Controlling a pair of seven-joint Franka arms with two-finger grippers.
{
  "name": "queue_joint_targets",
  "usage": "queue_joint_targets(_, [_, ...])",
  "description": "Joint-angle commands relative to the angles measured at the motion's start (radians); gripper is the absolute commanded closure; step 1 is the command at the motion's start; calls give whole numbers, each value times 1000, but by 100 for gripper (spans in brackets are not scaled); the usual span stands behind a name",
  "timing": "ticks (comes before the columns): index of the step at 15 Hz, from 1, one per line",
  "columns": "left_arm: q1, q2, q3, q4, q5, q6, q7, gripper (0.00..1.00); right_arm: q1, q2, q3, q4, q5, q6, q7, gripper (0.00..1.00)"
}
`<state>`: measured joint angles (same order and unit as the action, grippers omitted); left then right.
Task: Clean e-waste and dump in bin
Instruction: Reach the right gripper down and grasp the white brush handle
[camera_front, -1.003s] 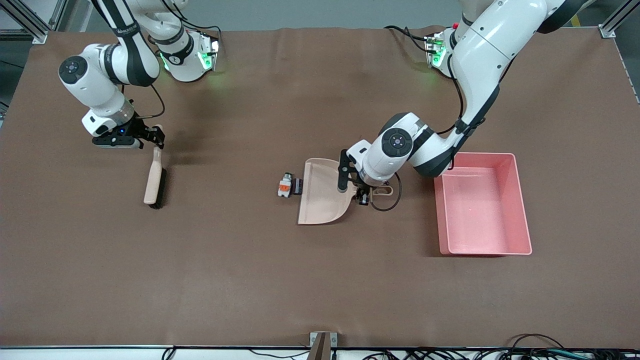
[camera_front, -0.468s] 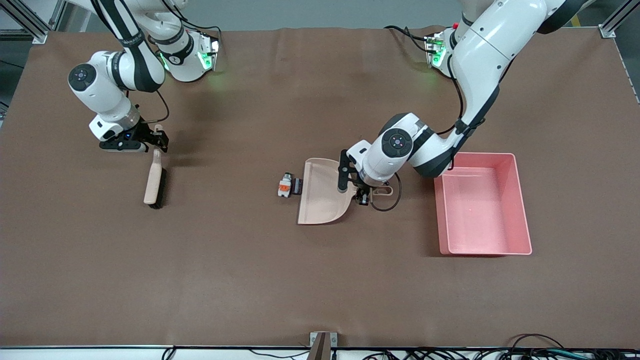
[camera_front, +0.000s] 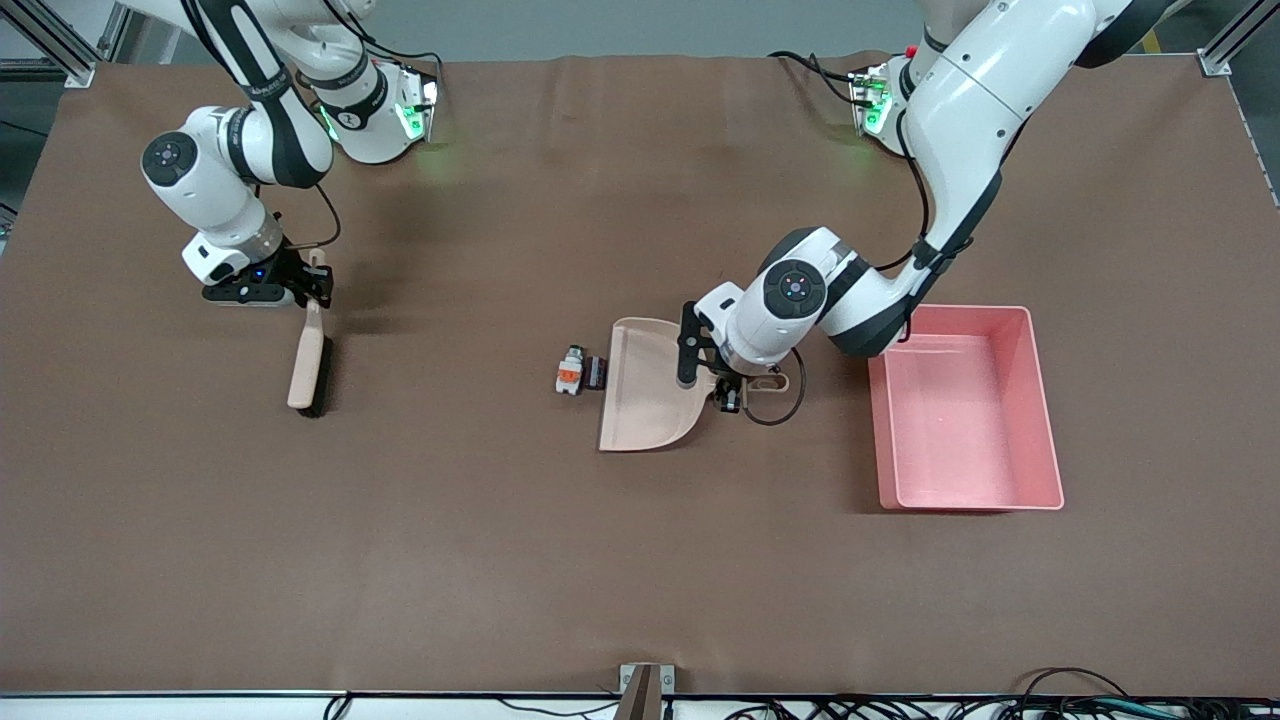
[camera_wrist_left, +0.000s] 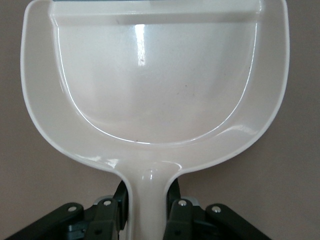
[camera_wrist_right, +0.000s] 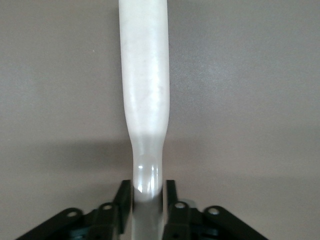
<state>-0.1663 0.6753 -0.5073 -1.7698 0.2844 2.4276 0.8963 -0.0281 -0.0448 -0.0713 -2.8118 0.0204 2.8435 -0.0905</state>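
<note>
Left gripper clamped on dustpan handle; e-waste at dustpan lip. Right gripper closing on brush handle. Bin beside dustpan.

E-waste beside dustpan

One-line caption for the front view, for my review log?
Left gripper holds the dustpan beside the e-waste; right gripper is closing on the brush; bin waits.
</note>
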Motion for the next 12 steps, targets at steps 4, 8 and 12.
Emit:
queue_joint_targets(4, [-38,-10,-2,56,109,-97,-109,92,2,11,4,-19,15,22,6,100])
queue_joint_targets(8, [-48,-10,-5,43,242,-97,-252,92,25,0,14,50,16,-96,84,100])
queue_joint_targets(12, [-61,-39,-8,12,242,-101,-269,92,215,2,15,169,23,-234,302,100])
